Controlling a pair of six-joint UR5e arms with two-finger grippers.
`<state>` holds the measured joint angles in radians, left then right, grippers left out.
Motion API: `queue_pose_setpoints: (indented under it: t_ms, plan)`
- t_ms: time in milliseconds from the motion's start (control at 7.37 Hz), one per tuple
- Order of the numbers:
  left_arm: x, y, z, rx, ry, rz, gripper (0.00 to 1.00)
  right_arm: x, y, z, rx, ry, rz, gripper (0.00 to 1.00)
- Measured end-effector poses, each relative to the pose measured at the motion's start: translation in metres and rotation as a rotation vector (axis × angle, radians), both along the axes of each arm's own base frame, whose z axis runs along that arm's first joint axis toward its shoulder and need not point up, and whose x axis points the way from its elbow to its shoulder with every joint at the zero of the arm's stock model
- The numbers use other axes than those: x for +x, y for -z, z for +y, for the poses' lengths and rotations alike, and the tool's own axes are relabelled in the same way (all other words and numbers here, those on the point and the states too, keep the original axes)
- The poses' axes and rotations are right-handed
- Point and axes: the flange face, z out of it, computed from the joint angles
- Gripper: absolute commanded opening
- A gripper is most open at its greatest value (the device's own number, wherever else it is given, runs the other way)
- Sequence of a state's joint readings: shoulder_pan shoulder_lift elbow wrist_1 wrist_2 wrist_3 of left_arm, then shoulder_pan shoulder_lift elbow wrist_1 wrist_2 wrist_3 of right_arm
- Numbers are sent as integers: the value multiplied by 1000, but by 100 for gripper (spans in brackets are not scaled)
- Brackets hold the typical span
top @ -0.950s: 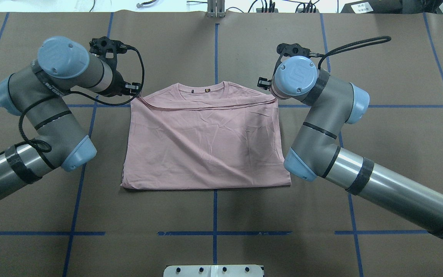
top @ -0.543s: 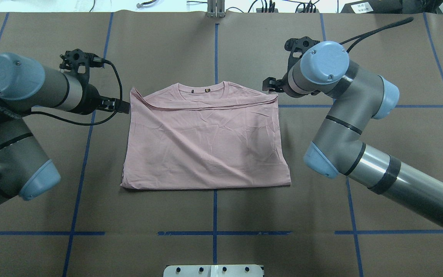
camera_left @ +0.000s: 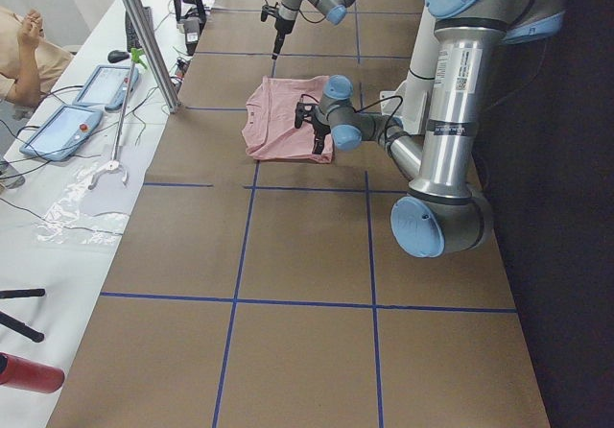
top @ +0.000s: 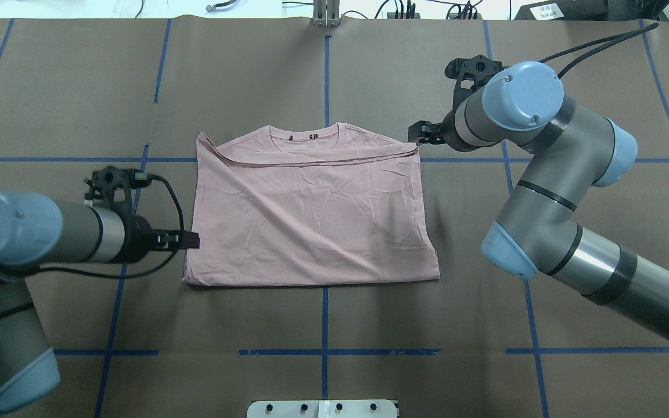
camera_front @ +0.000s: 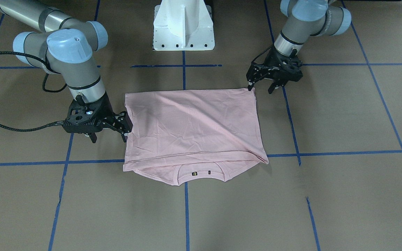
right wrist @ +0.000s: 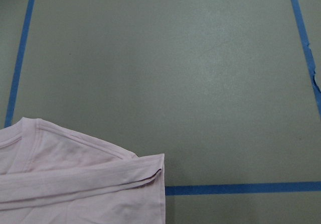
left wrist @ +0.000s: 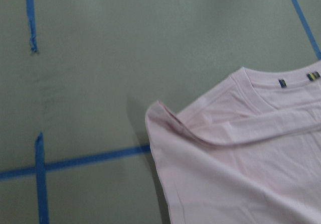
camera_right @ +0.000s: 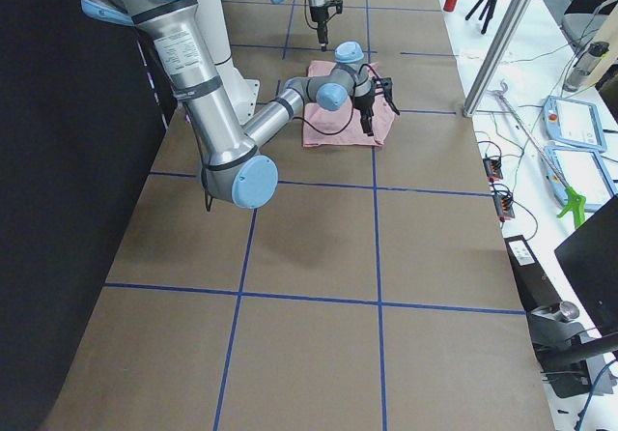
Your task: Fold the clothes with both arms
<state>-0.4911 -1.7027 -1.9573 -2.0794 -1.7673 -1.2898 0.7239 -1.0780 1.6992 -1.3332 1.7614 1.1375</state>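
Observation:
The pale pink T-shirt [top: 311,215] lies folded flat at the table's middle, plain side up, with its collar [top: 305,134] at the far edge. It also shows in the front view [camera_front: 190,129]. No dog print shows. My left gripper [top: 190,240] hangs just off the shirt's left edge near its near corner, open and empty; in the front view [camera_front: 259,87] its fingers are spread. My right gripper [top: 418,132] hovers by the shirt's far right corner, open and empty, and shows in the front view [camera_front: 126,127]. Both wrist views show shirt corners [left wrist: 165,116] [right wrist: 150,169], no fingers.
Brown paper with blue tape lines [top: 324,352] covers the table. The white pedestal base [camera_front: 183,28] stands at the robot's side. A metal post [camera_left: 144,35] and tablets [camera_left: 58,126] sit beyond the far edge, on the operators' side.
My left gripper has moved from the shirt's far left corner down along its left edge toward the near corner. My right gripper has drawn back slightly to the right. The shirt lies still.

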Motion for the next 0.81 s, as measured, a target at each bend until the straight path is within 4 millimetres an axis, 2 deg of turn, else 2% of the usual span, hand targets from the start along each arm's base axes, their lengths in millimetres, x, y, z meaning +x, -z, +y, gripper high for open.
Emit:
queue_pose_setpoints:
  t_ms: [271,407,543,679,814]
  plan:
    - [26,-20,13,-28,1,-32,74,0,-2,0,-1,-2,4,100]
    - [33,-23,14,-30,-4,-41,68,0,-2,-1,0,-3,5,100]
    - [39,-25,19,-32,-13,-44,58,0,-3,-1,-1,-4,6,100]
    - [45,-25,25,-34,-26,-45,41,0,-4,-1,-2,-4,8,100]
    - [49,-26,31,-34,-36,-45,15,0,-4,-1,-2,-5,8,100]
